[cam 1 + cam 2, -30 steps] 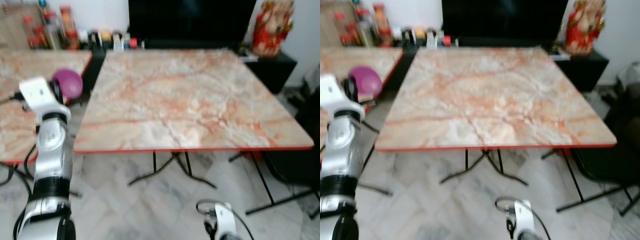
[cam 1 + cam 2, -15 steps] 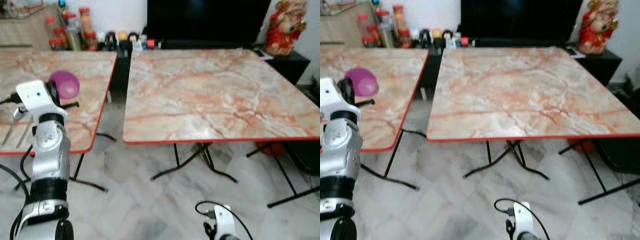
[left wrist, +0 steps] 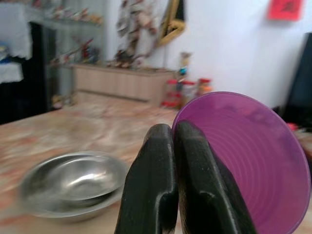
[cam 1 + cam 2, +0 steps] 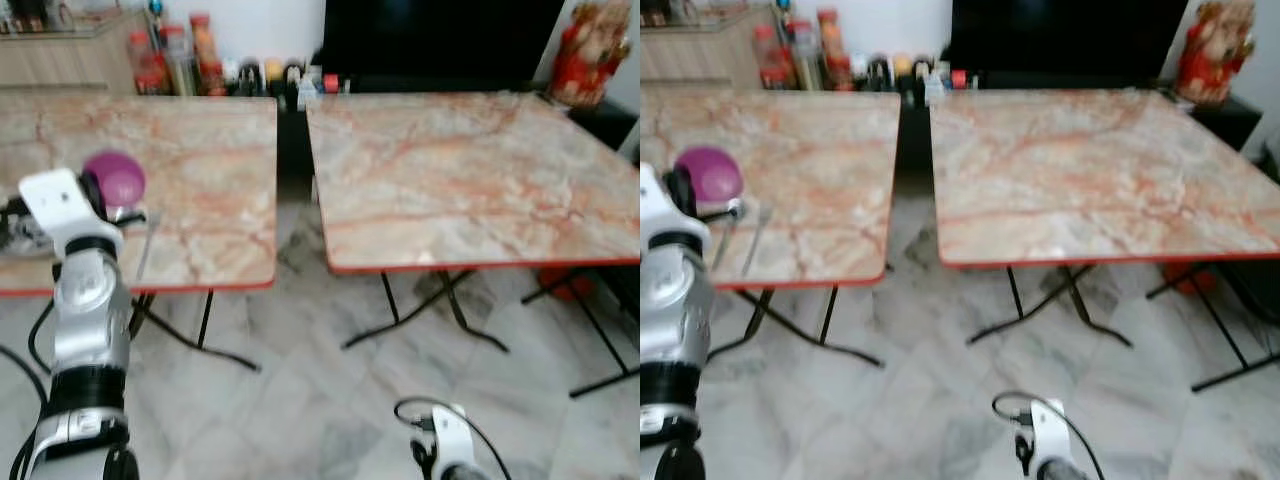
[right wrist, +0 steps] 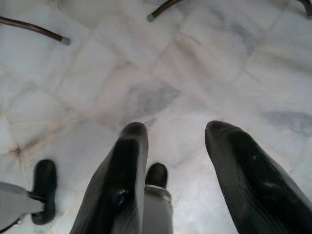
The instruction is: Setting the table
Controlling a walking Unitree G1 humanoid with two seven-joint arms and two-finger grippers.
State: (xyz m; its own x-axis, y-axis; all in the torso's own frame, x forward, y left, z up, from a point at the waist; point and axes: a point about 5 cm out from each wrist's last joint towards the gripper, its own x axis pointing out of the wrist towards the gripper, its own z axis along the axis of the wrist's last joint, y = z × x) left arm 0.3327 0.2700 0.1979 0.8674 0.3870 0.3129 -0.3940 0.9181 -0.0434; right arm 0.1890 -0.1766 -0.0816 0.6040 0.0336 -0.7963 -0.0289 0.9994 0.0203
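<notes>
While the left gripper [image 3: 168,185] holds the purple bowl [image 3: 248,161] by its rim, fingers [image 3: 151,190] pinched nearly together, the bowl hangs over the left table [image 4: 200,190] near its front edge. A steel bowl [image 3: 73,183] sits on that table to the left of the fingers. The bare right table [image 4: 470,170] lies well off to the robot's right. Low over the floor [image 5: 195,73], the right gripper [image 5: 175,161] hangs idle, fingers spread.

I see jars and bottles [image 4: 180,60] along the back wall | dark TV screen [image 4: 440,40] behind the right side | red and gold figurine [image 4: 590,50] on a black cabinet, far right | grey marble floor [image 4: 300,400] | wooden sideboard [image 3: 122,83] in the distance
</notes>
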